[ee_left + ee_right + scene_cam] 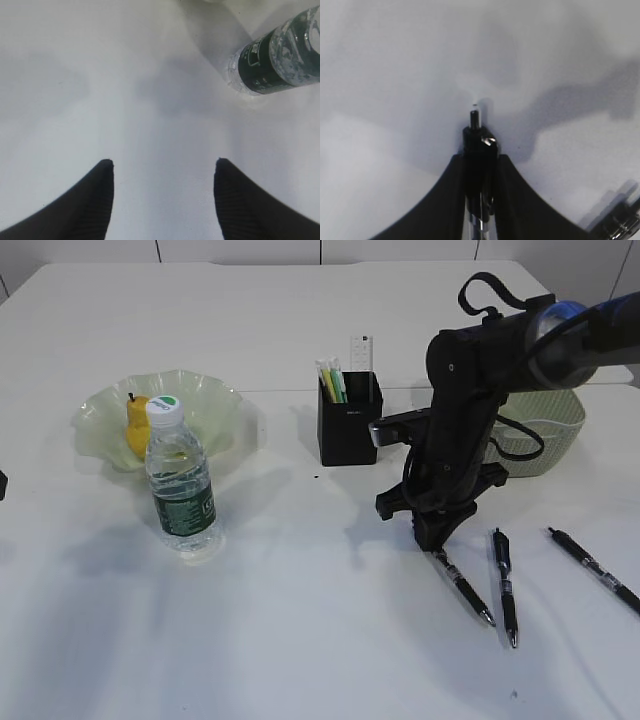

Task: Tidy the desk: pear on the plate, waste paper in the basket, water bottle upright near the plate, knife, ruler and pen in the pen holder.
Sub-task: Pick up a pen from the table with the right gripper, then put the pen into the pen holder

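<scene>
The yellow pear (137, 420) lies on the pale green ruffled plate (215, 405). The water bottle (182, 480) stands upright just in front of the plate; it also shows in the left wrist view (275, 60). The black pen holder (347, 425) holds the clear ruler (361, 352) and yellow-green items. My right gripper (432, 540) (480, 157) is down at the desk, shut on the rear end of a black pen (462, 587) (476, 120). My left gripper (162, 165) is open and empty over bare desk. The waste paper is out of view.
Two more black pens (505, 585) (595, 570) lie on the desk right of the gripped one; one shows in the right wrist view's corner (620, 220). The sage-green basket (545, 435) stands behind the right arm. The white desk (300, 640) spreads in front.
</scene>
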You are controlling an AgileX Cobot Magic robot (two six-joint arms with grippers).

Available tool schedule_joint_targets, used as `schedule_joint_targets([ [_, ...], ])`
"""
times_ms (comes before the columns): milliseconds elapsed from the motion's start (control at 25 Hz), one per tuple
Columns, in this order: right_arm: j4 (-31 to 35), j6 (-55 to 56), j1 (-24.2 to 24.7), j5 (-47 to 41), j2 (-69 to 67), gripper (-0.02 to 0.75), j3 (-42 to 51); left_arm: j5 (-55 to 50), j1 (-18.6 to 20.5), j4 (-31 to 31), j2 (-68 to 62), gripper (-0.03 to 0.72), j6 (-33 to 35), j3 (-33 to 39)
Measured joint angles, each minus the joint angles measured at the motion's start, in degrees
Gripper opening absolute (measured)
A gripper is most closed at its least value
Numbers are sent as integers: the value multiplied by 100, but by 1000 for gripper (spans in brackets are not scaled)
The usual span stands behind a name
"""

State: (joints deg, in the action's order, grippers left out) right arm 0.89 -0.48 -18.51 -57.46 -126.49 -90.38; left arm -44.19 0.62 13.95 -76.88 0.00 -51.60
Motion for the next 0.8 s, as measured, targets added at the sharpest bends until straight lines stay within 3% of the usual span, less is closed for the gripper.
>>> schedule_joint_targets([
  [360, 124, -50, 0, -120, 318, 108, -194, 0, 0, 0, 0, 447, 0, 0],
  [800, 451, -195, 0, -242, 640, 106, -1091, 0, 0, 0, 0, 447, 0, 0],
])
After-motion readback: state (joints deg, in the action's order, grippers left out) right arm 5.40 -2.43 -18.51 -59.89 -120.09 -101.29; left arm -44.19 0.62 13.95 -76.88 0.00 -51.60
